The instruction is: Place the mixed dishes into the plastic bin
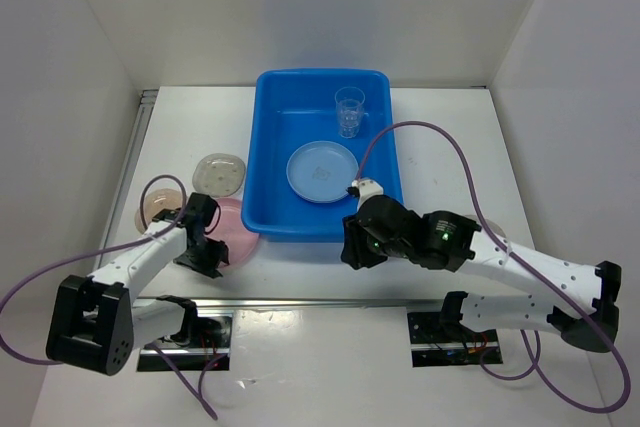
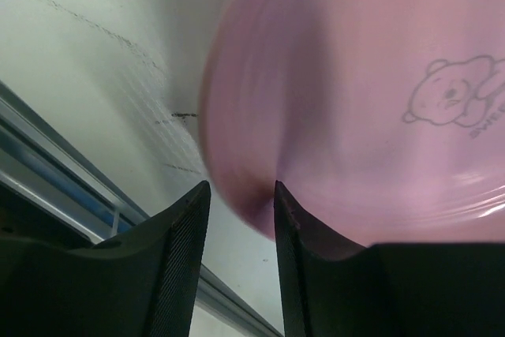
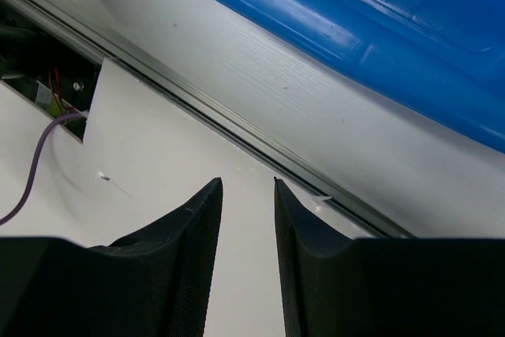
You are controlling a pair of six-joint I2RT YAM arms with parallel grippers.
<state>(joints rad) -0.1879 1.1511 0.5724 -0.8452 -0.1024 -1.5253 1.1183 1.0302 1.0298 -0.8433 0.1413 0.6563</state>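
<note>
The blue plastic bin [image 1: 270,127] stands mid-table with a light blue plate [image 1: 322,171] and a clear cup [image 1: 349,110] inside it. Left of it lie a beige speckled plate [image 1: 220,173], a tinted plate [image 1: 160,202] and a pink plate [image 1: 240,232]. My left gripper [image 1: 205,247] hovers low over the pink plate's near edge. In the left wrist view that bear-printed pink plate [image 2: 363,76] looks blurred, and its rim reaches the tips of the open left gripper [image 2: 241,187]. My right gripper [image 1: 352,247] is open and empty by the bin's front wall [image 3: 379,21], over bare table [image 3: 247,182].
A metal rail [image 1: 320,299] runs along the table's near side, with two cut-outs holding wiring [image 1: 190,332] beside the arm bases. Purple cables [image 1: 440,137] loop over the right side. White walls close in the table on three sides.
</note>
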